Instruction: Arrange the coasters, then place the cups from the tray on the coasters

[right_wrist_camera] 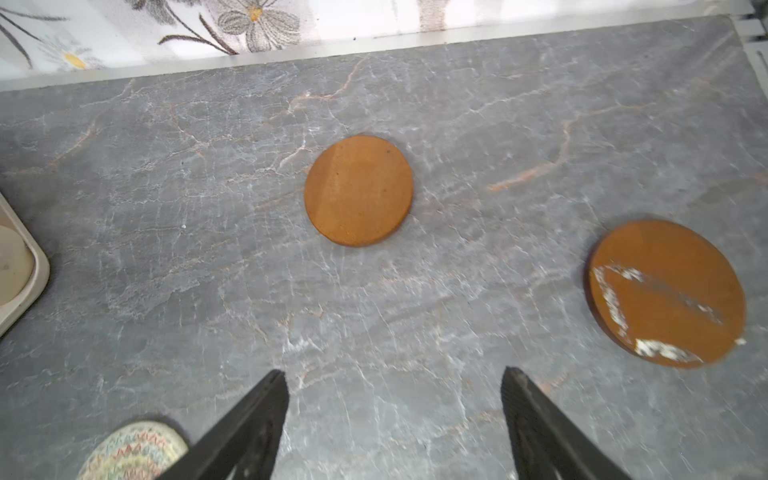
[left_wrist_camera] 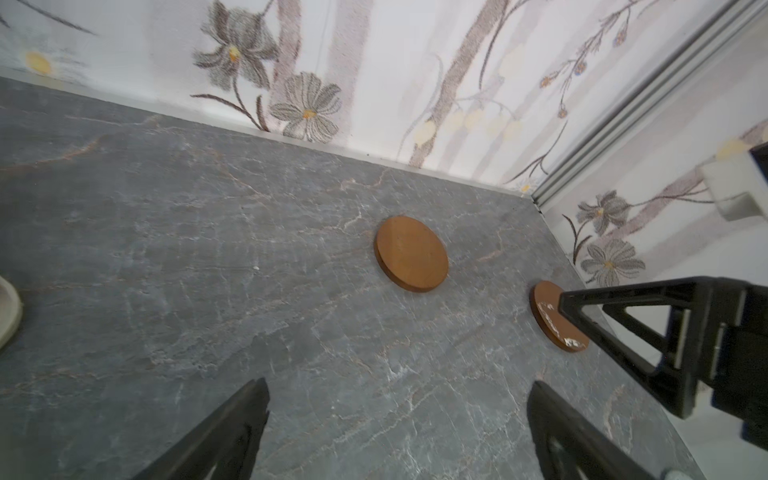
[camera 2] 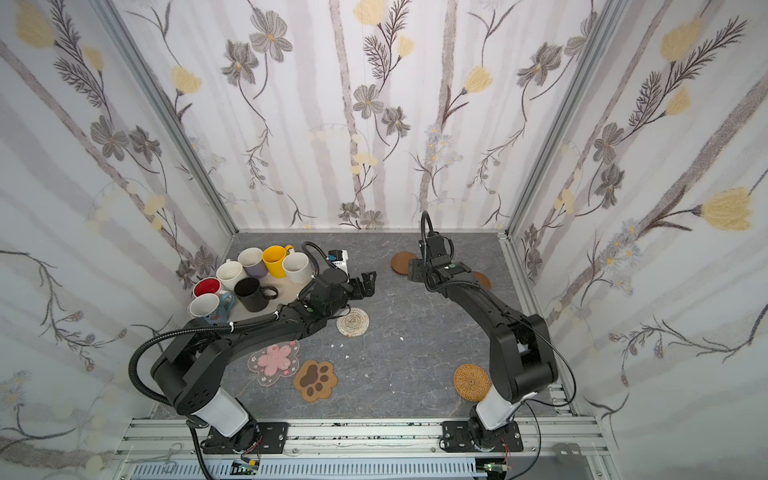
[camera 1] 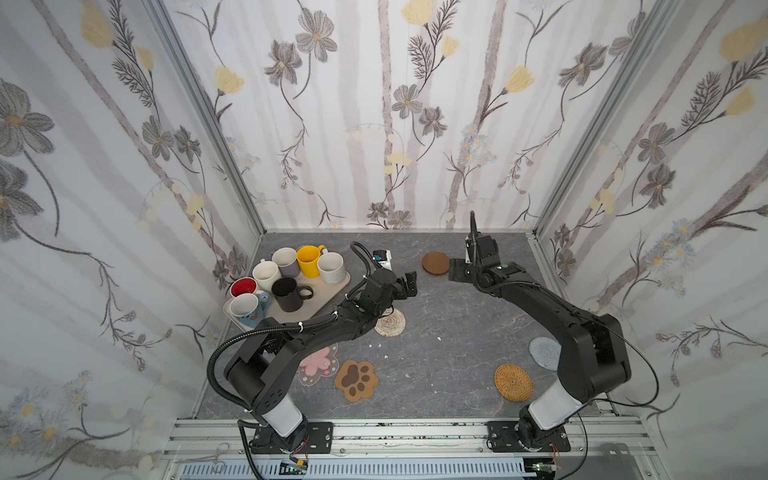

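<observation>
Several cups stand on the beige tray at the far left, among them a yellow cup and a black cup. One brown disc coaster lies at the back middle. A second, white-scuffed disc coaster lies to its right. My right gripper hovers open and empty just right of the first disc. Beside the tray's right edge my left gripper is open and empty over bare table. A pale woven coaster lies partly under the left arm.
Near the front lie a pink-flower coaster, a paw coaster, a rattan coaster and a grey coaster partly behind the right arm. A small white device sits behind the left wrist. Patterned walls close three sides.
</observation>
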Robot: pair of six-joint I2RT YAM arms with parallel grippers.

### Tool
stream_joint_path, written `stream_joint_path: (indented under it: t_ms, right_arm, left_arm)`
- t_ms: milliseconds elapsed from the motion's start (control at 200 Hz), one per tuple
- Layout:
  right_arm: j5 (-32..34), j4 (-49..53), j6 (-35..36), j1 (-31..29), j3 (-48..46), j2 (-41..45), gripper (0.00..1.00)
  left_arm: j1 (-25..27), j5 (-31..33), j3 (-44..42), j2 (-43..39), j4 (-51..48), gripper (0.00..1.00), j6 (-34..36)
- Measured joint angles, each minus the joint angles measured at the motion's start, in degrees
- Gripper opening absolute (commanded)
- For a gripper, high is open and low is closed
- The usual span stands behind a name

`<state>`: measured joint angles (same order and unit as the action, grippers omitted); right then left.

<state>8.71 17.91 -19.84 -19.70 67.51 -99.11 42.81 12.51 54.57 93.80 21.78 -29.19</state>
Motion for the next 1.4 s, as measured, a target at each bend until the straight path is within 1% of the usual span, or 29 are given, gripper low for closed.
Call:
stream_joint_path:
  t_ms: [130,255,410,490,615,754,944,1009,1204,1404]
  right_arm:
    - [-2.3,-3.2,-1.2,6.1,-10.7,10.8,0.82]
    - [-8.3,-7.0,-4.1,14.6,-20.7,18.6,0.81]
    - [-15.0,-10.6,-7.7,24.5,-30.1,23.1,0.78]
    - [-17.8,-12.4,-8.9,27.8,-32.1,23.5,0.76]
    - [-22.2,-15.8,-10.7,34.1,-33.3,21.2,0.71]
    - [-25.8,-18.6,-12.3,37.3,-32.5,16.8,0.70]
    - [-28.3,-22.3,-13.8,38.2,-28.3,9.3,0.69]
    - [-29.0,-24.3,-14.2,38.4,-26.5,5.4,0.69]
    - [-29.3,-25.9,-15.1,38.4,-21.4,-3.1,0.69]
    - [-29.1,-26.2,-15.3,38.3,-18.2,-8.6,0.68]
  left_arm:
    - [4.9,2.2,2.7,1.7,-3.0,1.00,0.0]
    - [7.8,3.0,5.1,3.8,-4.5,1.00,-0.2]
    - [9.9,3.2,7.8,6.8,-6.7,1.00,-0.3]
    - [10.3,2.7,9.0,8.1,-7.0,1.00,-0.2]
    - [10.1,2.0,10.7,10.3,-7.5,1.00,-0.5]
    - [9.7,0.3,12.9,12.5,-7.6,1.00,-0.9]
    - [8.4,-2.8,13.0,13.9,-7.2,1.00,-1.4]
    - [7.9,-3.6,11.4,13.8,-5.9,1.00,-2.1]
    - [7.9,-4.2,6.0,12.6,-4.1,1.00,-2.6]
    - [7.5,-4.2,2.2,12.0,-1.0,1.00,-3.2]
